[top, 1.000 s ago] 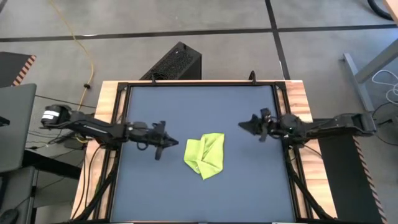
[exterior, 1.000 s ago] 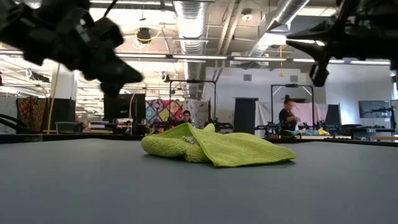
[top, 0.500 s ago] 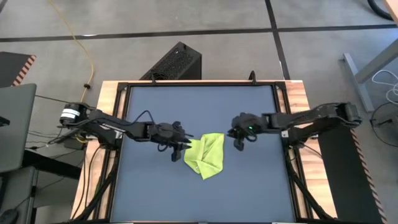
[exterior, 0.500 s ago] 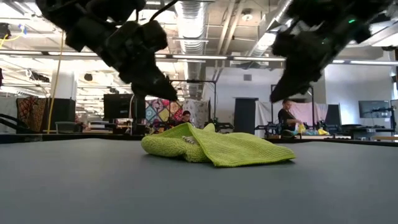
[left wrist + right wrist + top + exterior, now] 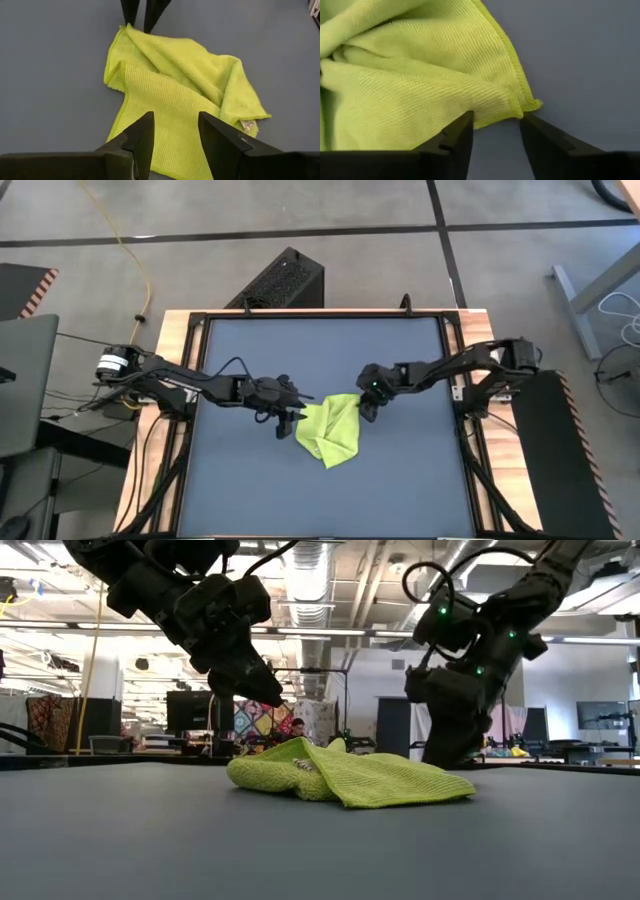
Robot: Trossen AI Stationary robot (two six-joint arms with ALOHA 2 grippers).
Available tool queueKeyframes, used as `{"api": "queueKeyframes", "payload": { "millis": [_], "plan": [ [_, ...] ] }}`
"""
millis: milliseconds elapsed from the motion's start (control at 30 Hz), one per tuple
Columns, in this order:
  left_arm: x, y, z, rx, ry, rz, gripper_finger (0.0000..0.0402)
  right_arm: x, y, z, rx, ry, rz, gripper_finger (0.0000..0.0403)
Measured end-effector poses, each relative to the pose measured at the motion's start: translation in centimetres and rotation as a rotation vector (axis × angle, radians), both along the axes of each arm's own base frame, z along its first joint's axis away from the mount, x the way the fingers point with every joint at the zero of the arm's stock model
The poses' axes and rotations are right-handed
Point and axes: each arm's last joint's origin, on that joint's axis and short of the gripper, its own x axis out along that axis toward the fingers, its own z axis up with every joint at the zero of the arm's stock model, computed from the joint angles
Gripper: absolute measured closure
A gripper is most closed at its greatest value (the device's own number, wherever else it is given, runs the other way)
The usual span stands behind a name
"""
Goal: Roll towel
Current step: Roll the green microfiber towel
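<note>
One crumpled towel, long axis diagonal across table

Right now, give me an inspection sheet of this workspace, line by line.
Surface: dark blue-grey table, bare apart from the towel.
Job's things: lime towel, crumpled and folded over itself, not rolled.
Clutter: nothing seen on the table.
Grippers: left gripper open at the towel's left edge; right gripper open at its upper right corner.
Cables: yellow cable on the floor.
Surroundings: black box behind the table; a person far off.
</note>
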Motion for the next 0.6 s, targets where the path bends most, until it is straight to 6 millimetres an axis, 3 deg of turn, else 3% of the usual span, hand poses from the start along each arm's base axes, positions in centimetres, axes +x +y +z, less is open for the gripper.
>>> {"api": "queueKeyframes", "payload": {
  "millis": [67,133,200,333,500,600],
  "plan": [
    [0.0,0.0,0.0,0.0,0.001,0.0,0.0259,0.3,0.4,0.0,0.037,-0.019,0.019,0.0265],
    [0.0,0.0,0.0,0.0,0.005,0.0,0.0259,0.4,0.8,0.1,0.053,-0.017,0.033,0.0329],
    [0.0,0.0,0.0,0.0,0.004,0.0,0.0259,0.6,1.2,1.2,0.041,-0.06,0.059,0.038],
    [0.0,0.0,0.0,0.007,-0.004,-0.005,0.0259,1.1,1.6,5.6,-0.012,-0.225,0.124,0.0385],
    [0.2,0.0,0.5,0.022,-0.057,-0.013,0.0259,0.5,1.6,13.1,-0.154,-0.411,0.188,0.0394],
    [0.3,0.1,0.7,0.033,-0.074,-0.01,0.0259,-0.5,1.4,13.7,-0.24,-0.283,0.184,0.0378]
  ]
}}
